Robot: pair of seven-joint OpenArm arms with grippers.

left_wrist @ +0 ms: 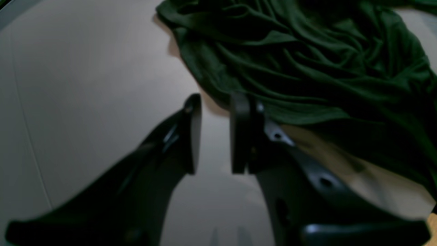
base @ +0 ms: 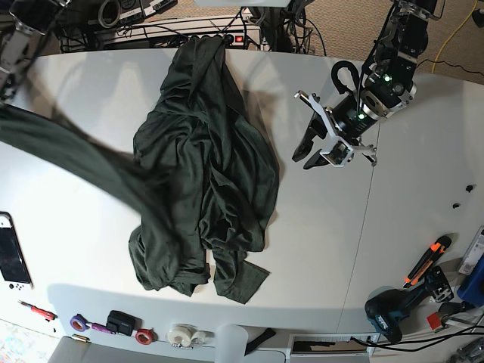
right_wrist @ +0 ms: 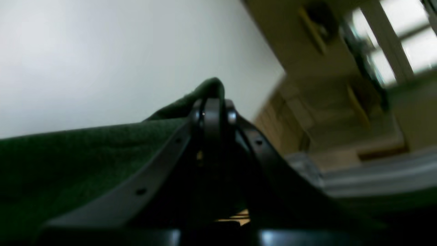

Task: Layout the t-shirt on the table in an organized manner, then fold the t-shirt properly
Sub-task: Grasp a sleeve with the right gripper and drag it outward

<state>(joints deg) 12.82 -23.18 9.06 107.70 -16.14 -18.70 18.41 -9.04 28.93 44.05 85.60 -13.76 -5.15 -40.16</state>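
**Right fingers pinching the green shirt, left fingers parted beside it**

My right fingers (right_wrist: 212,112) are pressed together on a fold of the large dark forest-green heathered knit t-shirt (base: 200,170), with a nub of cloth poking out above the tips. In the base view that stretch of shirt runs off toward the left edge as a blurred dark band (my right arm itself is barely visible there). My left fingers (left_wrist: 215,133) stand partly apart with nothing between them, hovering over bare counter just beside the shirt's near edge. The rest of the shirt lies crumpled in a heap near the middle of the wide smooth white counter (base: 408,227), one end reaching the far edge.
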